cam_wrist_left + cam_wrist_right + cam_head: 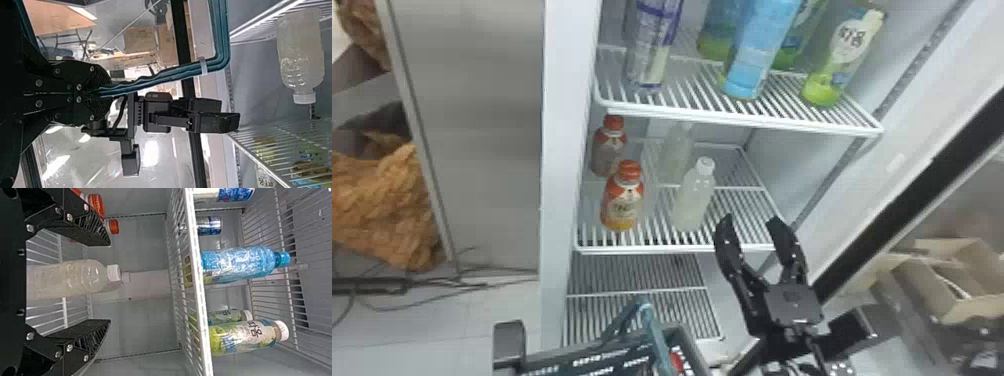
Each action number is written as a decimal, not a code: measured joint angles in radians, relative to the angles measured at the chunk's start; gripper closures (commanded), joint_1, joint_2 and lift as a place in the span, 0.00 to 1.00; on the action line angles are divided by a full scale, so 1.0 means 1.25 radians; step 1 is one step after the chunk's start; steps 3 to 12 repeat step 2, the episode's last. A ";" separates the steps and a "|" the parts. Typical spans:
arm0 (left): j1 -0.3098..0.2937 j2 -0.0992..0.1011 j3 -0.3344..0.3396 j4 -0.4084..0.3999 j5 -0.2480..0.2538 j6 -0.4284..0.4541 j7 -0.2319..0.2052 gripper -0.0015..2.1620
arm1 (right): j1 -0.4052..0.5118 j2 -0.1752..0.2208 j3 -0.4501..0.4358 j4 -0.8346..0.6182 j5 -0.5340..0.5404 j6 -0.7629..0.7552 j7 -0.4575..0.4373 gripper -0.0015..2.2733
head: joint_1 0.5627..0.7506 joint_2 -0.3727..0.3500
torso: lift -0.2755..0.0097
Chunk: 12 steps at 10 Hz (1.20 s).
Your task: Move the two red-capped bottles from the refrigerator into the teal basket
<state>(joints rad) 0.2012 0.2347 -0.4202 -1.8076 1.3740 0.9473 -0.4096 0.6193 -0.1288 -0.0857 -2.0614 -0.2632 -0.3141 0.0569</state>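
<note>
The head view's bottom edge crops the teal basket (628,353).

Two pale bottles (693,202) are stood one behind the other on the middle shelf (677,249). Upper shelf (742,120): blue bottle (757,55) flanked by cans (652,55) and green bottles (839,62). Cables (372,286) are strewn over the floor (482,320); cartons (957,310) are seen farther right.

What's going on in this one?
The robot is at an open refrigerator, with its left gripper shut on the handle of the teal basket. Its right gripper is open and empty near the front edge of the middle shelf. Two red-capped bottles, one in front and one behind, stand on that shelf, not yet in the basket.
</note>
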 measured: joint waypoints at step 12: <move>0.000 0.000 0.001 0.000 0.000 0.000 0.000 0.52 | 0.000 0.000 0.000 0.001 -0.001 0.000 0.000 0.16 | 0.70 0.03 | 0.17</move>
